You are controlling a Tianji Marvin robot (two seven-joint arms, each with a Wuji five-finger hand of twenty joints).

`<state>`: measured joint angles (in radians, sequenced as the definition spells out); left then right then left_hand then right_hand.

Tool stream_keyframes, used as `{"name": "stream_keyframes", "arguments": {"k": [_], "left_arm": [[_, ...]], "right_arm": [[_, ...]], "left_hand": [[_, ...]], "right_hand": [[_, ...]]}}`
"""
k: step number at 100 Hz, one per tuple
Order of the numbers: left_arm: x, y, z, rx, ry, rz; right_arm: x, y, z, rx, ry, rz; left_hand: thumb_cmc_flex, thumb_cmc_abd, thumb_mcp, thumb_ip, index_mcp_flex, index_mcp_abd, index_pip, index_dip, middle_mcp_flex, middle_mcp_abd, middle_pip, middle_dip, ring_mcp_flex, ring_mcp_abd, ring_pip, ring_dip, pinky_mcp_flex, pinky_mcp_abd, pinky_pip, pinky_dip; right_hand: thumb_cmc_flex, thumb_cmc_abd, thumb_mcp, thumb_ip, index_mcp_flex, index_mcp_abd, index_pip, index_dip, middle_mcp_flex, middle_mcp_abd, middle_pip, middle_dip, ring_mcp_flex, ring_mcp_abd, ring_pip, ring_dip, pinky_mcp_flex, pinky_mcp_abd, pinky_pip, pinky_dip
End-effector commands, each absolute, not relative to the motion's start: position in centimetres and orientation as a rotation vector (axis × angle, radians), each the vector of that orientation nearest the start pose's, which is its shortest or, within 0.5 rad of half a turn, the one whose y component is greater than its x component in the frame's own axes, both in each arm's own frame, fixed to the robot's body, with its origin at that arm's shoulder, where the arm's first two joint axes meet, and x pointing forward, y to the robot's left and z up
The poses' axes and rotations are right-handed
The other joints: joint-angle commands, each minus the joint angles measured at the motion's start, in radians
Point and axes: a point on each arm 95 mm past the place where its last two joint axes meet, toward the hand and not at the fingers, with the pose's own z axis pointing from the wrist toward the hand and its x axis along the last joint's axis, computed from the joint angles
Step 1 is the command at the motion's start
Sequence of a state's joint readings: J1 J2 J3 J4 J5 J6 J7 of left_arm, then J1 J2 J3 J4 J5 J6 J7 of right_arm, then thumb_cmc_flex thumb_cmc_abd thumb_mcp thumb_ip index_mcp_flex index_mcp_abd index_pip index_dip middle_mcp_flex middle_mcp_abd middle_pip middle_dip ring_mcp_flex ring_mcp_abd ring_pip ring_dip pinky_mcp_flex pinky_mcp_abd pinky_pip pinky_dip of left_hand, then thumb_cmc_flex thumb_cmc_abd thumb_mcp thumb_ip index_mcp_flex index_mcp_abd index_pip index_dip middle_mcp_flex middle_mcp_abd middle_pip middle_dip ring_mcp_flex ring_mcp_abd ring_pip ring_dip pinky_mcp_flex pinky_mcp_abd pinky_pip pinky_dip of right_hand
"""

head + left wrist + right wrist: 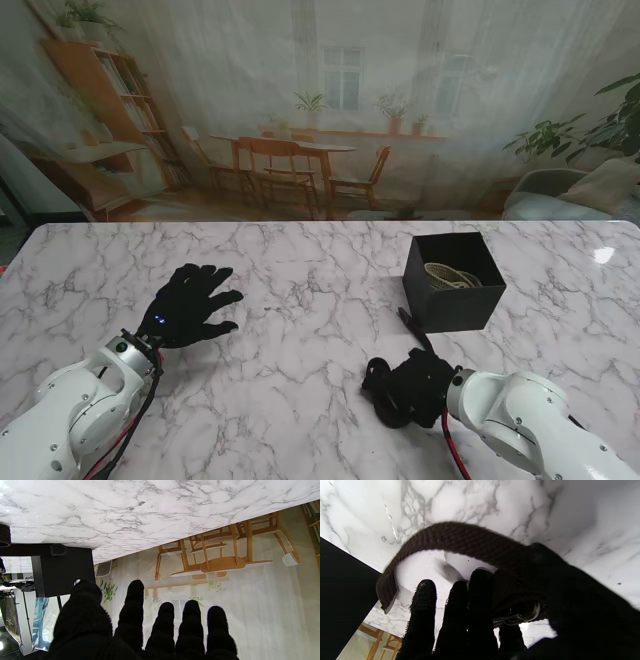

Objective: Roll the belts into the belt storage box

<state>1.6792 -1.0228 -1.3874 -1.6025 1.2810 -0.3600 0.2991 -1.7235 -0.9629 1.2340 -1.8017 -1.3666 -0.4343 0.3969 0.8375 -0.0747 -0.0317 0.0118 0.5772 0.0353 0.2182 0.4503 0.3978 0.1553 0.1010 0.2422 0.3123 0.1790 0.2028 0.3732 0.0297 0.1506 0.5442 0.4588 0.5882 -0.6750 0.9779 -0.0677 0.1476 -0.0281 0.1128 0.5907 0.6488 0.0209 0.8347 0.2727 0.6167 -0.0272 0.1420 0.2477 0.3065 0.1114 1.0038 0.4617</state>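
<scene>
While the right hand [408, 388] sits low on the marble table [300, 400], nearer to me than the belt storage box [453, 281], its gloved fingers [480, 597] are curled around a dark woven belt [460, 538]. Right wrist view: the belt arches over the fingertips in a loop, one cut end hanging free close to the box's black wall [342, 585]; a metal buckle [520, 616] shows against the palm. On the stand view, a short tail of belt [413, 327] lies on the marble between hand and box, just off the box's near corner. Box is open-topped, upright, with a pale coiled belt [450, 276] already inside.

Left hand [190, 305] hovers above the left half of the table, palm down, fingers [135, 600] spread, holding nothing, well apart from box and belt. Wide bare marble lies between the two hands and out to the far edge. Box stands toward the right side, clear of the right and far table edges.
</scene>
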Motion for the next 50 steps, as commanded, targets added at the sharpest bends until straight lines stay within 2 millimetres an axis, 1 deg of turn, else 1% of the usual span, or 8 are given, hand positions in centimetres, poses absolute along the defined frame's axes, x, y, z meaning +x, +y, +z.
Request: {"name": "stream_keyframes", "arguments": {"k": [1,8,24,27,28,35,47,50], "left_arm": [[37.3,4.9,-31.4,-0.722,1.611,-1.542],[37.4,4.9,-31.4,-0.722,1.611,-1.542],[37.4,4.9,-31.4,-0.722,1.612,-1.542],[37.4,4.9,-31.4,-0.722,1.612,-1.541],[37.4,4.9,-31.4,-0.722,1.612,-1.541],[37.4,4.9,-31.4,-0.722,1.613,-1.542],[37.4,4.9,-31.5,-0.723,1.614,-1.541],[37.4,4.9,-31.5,-0.724,1.614,-1.541]], "right_arm": [[31.6,0.4,-37.5,0.718,2.379,1.037],[31.7,0.4,-37.6,0.711,2.351,1.080],[32.0,0.6,-38.0,0.686,2.288,1.179],[32.1,0.7,-38.1,0.685,2.278,1.199],[32.1,0.7,-38.1,0.684,2.274,1.207],[32.2,0.8,-38.3,0.667,2.241,1.261],[32.3,1.0,-38.7,0.632,2.212,1.316],[32.3,1.1,-38.7,0.630,2.210,1.323]], "left_hand": [[0.019,0.033,0.005,-0.018,-0.007,0.013,0.001,0.004,-0.037,0.000,-0.003,0.009,-0.005,0.000,-0.028,0.009,-0.017,0.026,-0.030,0.019],[0.020,0.031,0.005,-0.017,-0.007,0.012,0.001,0.004,-0.038,0.002,-0.003,0.009,-0.005,-0.001,-0.028,0.009,-0.016,0.026,-0.030,0.019],[0.021,0.030,0.005,-0.017,-0.008,0.013,0.001,0.004,-0.036,-0.001,-0.003,0.009,-0.005,0.000,-0.028,0.009,-0.017,0.026,-0.030,0.018],[0.022,0.030,0.006,-0.017,-0.007,0.013,0.001,0.004,-0.036,-0.001,-0.003,0.009,-0.004,0.001,-0.028,0.009,-0.016,0.026,-0.030,0.019],[0.022,0.030,0.005,-0.017,-0.007,0.013,0.001,0.004,-0.036,-0.001,-0.002,0.009,-0.004,0.001,-0.028,0.009,-0.017,0.026,-0.030,0.018],[0.021,0.031,0.005,-0.017,-0.007,0.012,0.001,0.004,-0.036,0.000,-0.003,0.009,-0.004,0.000,-0.028,0.009,-0.016,0.027,-0.030,0.019],[0.021,0.031,0.005,-0.017,-0.008,0.013,0.001,0.004,-0.036,-0.001,-0.003,0.009,-0.004,0.000,-0.028,0.009,-0.016,0.026,-0.030,0.018],[0.021,0.030,0.005,-0.017,-0.008,0.013,0.001,0.004,-0.037,-0.001,-0.003,0.009,-0.005,0.000,-0.028,0.009,-0.016,0.026,-0.030,0.018]], "right_hand": [[0.080,0.009,0.107,0.005,0.043,-0.003,0.085,0.031,-0.045,-0.201,-0.565,-0.079,0.101,-0.051,0.106,0.069,0.060,-0.059,0.068,0.030],[0.092,0.001,0.124,-0.002,0.088,0.008,0.169,0.029,0.032,-0.200,-0.494,-0.040,0.169,-0.062,0.155,0.116,0.138,-0.111,0.123,0.046],[0.059,-0.051,0.117,-0.030,0.235,0.005,0.356,0.041,0.221,-0.191,-0.372,0.044,0.328,-0.080,0.253,0.199,0.296,-0.155,0.208,0.079],[0.068,-0.064,0.108,-0.079,0.258,0.002,0.407,0.029,0.261,-0.189,-0.370,0.068,0.352,-0.078,0.268,0.232,0.321,-0.157,0.215,0.082],[0.073,-0.076,0.105,-0.111,0.277,-0.002,0.440,0.018,0.291,-0.183,-0.375,0.088,0.371,-0.074,0.271,0.264,0.338,-0.157,0.221,0.085],[0.080,-0.104,0.070,-0.164,0.349,-0.036,0.520,0.013,0.381,-0.177,-0.378,0.131,0.419,-0.062,0.306,0.317,0.366,-0.136,0.246,0.100],[0.069,-0.108,0.063,-0.184,0.447,-0.148,0.628,0.010,0.419,-0.133,-0.353,0.266,0.432,-0.020,0.383,0.383,0.331,-0.061,0.302,0.153],[0.059,-0.101,0.068,-0.186,0.465,-0.172,0.668,-0.047,0.409,-0.116,-0.340,0.305,0.420,-0.008,0.413,0.387,0.319,-0.045,0.308,0.169]]}}
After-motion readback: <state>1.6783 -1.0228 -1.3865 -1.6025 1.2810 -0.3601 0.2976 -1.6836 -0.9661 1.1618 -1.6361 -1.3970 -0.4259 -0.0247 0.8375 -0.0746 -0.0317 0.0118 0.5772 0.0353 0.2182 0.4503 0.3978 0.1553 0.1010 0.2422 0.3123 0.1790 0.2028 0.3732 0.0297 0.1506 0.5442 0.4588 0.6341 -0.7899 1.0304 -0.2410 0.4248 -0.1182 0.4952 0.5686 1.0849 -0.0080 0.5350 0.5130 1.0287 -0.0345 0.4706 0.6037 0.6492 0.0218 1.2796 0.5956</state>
